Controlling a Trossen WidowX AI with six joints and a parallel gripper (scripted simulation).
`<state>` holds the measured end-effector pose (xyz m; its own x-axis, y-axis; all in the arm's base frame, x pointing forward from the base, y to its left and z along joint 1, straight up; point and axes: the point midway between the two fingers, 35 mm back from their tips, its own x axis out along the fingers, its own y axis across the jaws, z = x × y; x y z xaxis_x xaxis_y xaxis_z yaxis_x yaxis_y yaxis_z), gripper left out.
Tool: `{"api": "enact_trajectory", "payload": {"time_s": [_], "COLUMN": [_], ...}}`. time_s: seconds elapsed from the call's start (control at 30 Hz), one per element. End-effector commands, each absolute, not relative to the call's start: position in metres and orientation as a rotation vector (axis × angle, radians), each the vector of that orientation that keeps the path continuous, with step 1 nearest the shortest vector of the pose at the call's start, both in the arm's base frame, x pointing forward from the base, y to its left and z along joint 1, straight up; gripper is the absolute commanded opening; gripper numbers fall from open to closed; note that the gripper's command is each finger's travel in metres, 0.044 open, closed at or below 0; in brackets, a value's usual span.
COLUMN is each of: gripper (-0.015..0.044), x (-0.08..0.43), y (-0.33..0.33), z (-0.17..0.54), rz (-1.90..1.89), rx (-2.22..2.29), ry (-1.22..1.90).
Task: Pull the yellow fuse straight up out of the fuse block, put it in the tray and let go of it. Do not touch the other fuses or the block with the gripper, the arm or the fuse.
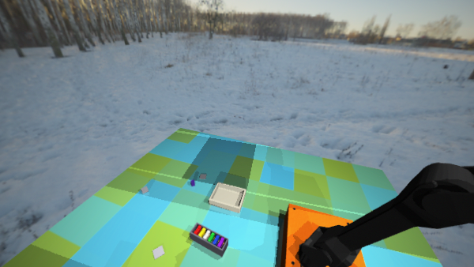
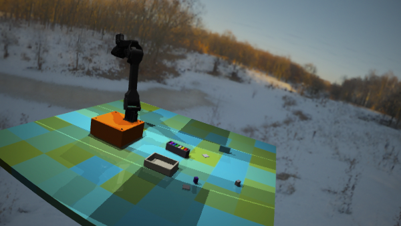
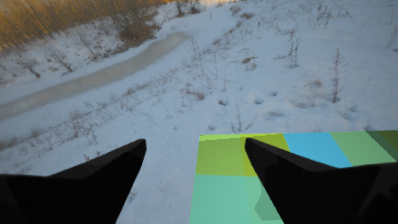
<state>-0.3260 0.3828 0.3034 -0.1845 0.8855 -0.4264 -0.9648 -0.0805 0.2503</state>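
A checkered blue-and-green surface (image 2: 40,147) sits in a snowy field. A black arm (image 2: 133,77) stands upright on an orange base (image 2: 115,128) near 1 edge of the surface, its upper part folded high above the base.

In the wrist view, the gripper (image 3: 195,150) looks out past a corner of the surface toward the snow. Its 2 black fingers stand wide apart, nearly fully open, with nothing between them.

The fuse block (image 1: 208,238) is a dark, narrow box lying on the surface near the base, well below and apart from the gripper. It holds a row of upright colored fuses: red, yellow, white, green, blue and purple. The yellow fuse (image 1: 202,232) is seated in the block, second from the red end.

The tray (image 1: 227,197) is a shallow, pale, open box, near the block but not touching it, toward the middle of the surface. Its inside looks bare.

A small purple piece (image 1: 193,182) and a few small gray pieces lie scattered beyond the tray, toward the far edge in the top view. 1 pale flat square (image 1: 158,251) lies near the block.
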Motion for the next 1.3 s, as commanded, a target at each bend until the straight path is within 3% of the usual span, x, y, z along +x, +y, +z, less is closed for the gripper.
{"api": "enact_trajectory", "payload": {"time_s": [0.0, 0.4, 0.83, 1.27], "gripper": [0.0374, 0.0065, 0.0065, 0.0065], "x": [-0.324, -0.147, 0.082, 0.267], "y": [0.385, 0.471, 0.467, 0.347], "z": [0.303, 0.25, 0.188, 0.125], "rz": [1.664, 1.226, 0.663, 0.031], "rx": [-0.186, -0.103, 0.131, 0.447], "ry": [0.557, 0.741, 0.925, 1.095]}}
